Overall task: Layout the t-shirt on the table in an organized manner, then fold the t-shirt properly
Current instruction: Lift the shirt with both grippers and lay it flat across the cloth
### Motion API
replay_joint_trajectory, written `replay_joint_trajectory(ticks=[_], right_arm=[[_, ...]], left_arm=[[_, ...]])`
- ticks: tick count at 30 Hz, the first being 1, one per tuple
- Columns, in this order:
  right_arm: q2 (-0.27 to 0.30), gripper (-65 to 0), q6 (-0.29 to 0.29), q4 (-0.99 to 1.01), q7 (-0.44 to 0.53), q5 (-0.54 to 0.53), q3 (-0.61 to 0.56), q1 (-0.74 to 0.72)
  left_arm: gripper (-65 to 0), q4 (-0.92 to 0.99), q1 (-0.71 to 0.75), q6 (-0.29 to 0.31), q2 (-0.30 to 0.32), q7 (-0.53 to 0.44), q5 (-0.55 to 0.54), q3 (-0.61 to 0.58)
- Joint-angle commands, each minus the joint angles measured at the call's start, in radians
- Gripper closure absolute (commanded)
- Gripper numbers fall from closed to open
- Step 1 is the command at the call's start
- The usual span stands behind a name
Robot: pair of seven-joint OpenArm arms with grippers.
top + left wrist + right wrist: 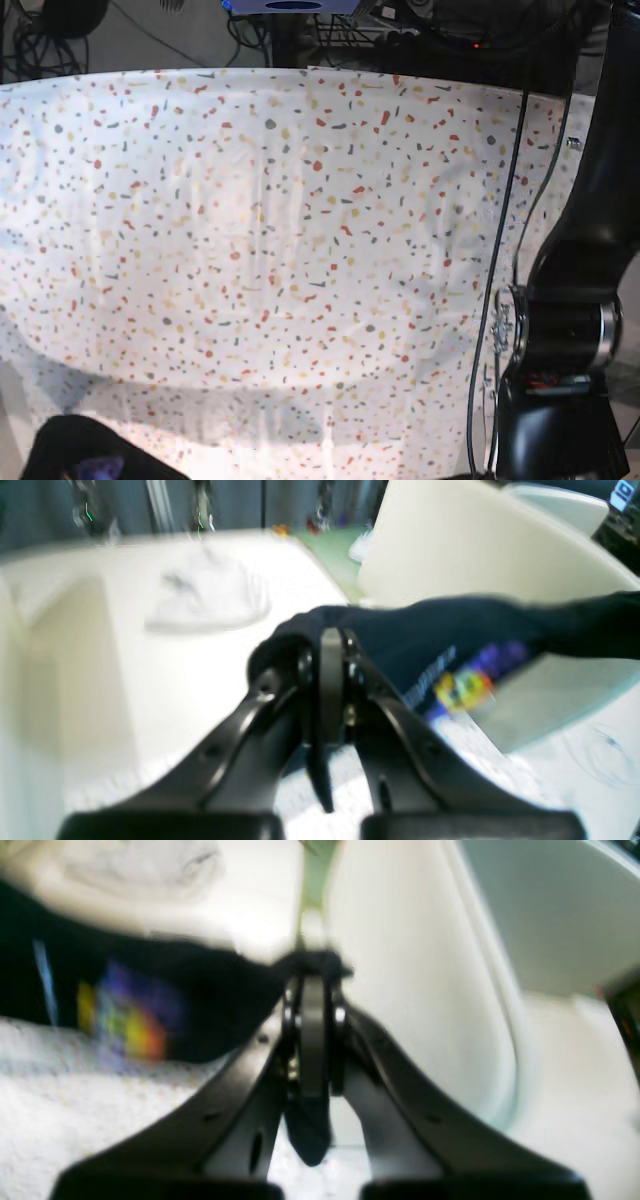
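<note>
Above the near edge of the bench (300, 250), the t-shirt (425, 630) hangs stretched between the two arms, lifted clear of the speckled cloth; the base view catches only a dark corner of it at the bottom left, with a hint of purple, while the rest of the bench lies bare of it. The left tool (331, 645) is clenched on a bunched edge of the black fabric, its jaws drawn tight together with cloth wadded around the tips, and the right tool (312, 990) is likewise clamped on another bunched bit of the same garment, a small tongue of dark cloth dangling below its jaws. Both wrist views are blurred, so which seam or hem each one pinches cannot be told. The shirt looks light, soft and wholly limp: it sags between the grips and would drape, crease and slide rather than hold any shape, though it is in no way fragile. For spreading it flat, a hold at two matching corners, shoulders or hem ends, would probably serve best, since a pinch in mid-panel only gathers it into a wad. Its cloth is black, short-sleeved, with a bright print patch (125, 1015) of purple, yellow and orange showing on the hanging face
</note>
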State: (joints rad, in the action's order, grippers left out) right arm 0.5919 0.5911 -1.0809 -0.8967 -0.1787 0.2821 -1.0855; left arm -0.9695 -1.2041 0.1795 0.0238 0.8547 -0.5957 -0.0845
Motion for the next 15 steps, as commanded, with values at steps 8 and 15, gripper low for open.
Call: replay_joint_trajectory(ticks=[8, 15], right_arm=[[-0.053, 0.0, -0.001, -0.169, -0.031, -0.017, 0.130, 0.419], [-0.171, 0.0, 0.000, -0.086, 0.093, -0.017, 0.263, 0.787]], left_arm=[[0.0, -0.279, 0.401, -0.008, 0.080, 0.099, 0.009, 0.088], [0.0, -0.276, 0.797, -0.004, 0.170, -0.001, 0.009, 0.081]])
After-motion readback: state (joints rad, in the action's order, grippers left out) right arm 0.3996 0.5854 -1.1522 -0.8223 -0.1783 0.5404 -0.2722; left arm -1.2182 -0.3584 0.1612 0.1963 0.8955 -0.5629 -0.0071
